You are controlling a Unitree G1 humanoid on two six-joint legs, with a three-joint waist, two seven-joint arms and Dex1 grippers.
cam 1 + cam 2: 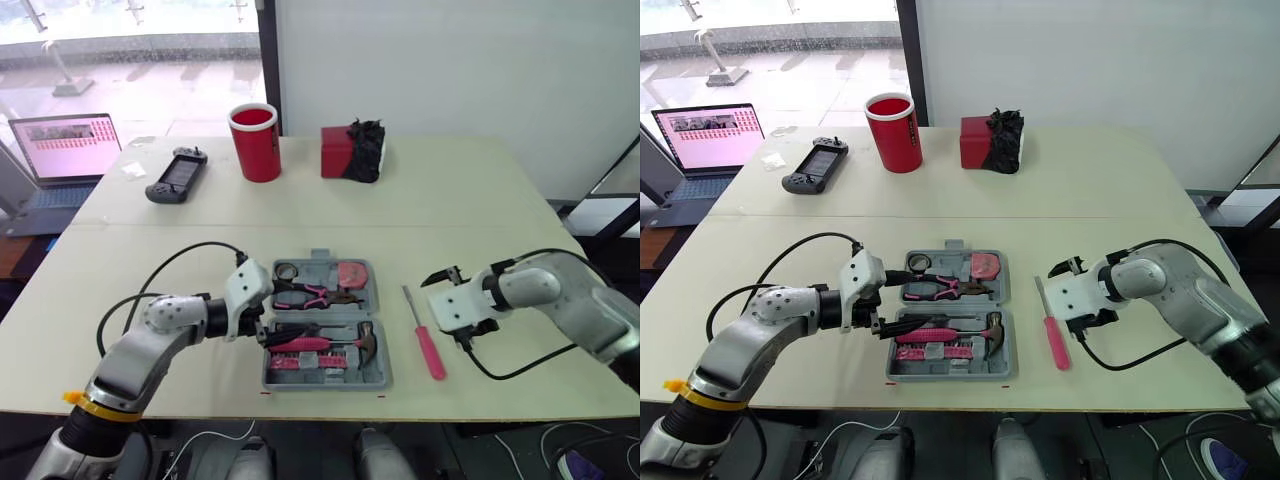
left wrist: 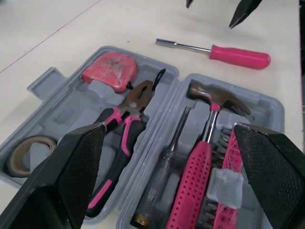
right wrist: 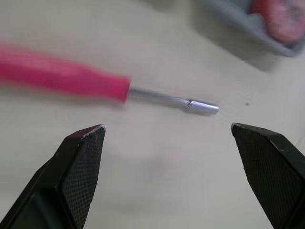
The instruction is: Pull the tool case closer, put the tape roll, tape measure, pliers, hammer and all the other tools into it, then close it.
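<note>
**A:** Status on the tool case (image 1: 320, 256)?

**B:** Open flat on the table (image 1: 480, 200), near front edge, betw. both arms. Loaded: 1 tape roll (image 1: 287, 271), 1 tape measure (image 1: 352, 273), 1 pr pliers (image 1: 315, 293), 1 hammer (image 2: 202, 157), 1 slim driver (image 2: 164, 162), 1 bit rack (image 1: 300, 362). 1 pink screwdriver (image 1: 425, 340) is outside, on the table just right of the case.

**A:** Claws?

**B:** Left gripper (image 2: 169, 128) is spread wide, holding nothing, at the case's left side. Right gripper (image 3: 167, 127) is also released, empty, poised over the screwdriver about where shaft meets handle.

**A:** How will the driver handle?

**B:** Prob. light and stiff. Round, smooth plastic handle, so likely to roll or skid if nudged. The steel shaft looks thin, a poor bite. I'd take it mid-handle, across its width.

**A:** And the case?

**B:** Rigid plastic, prob. hefty once full. Tools sit in moulded slots. Anything proud of its slot could block the lid, I reckon.
</note>
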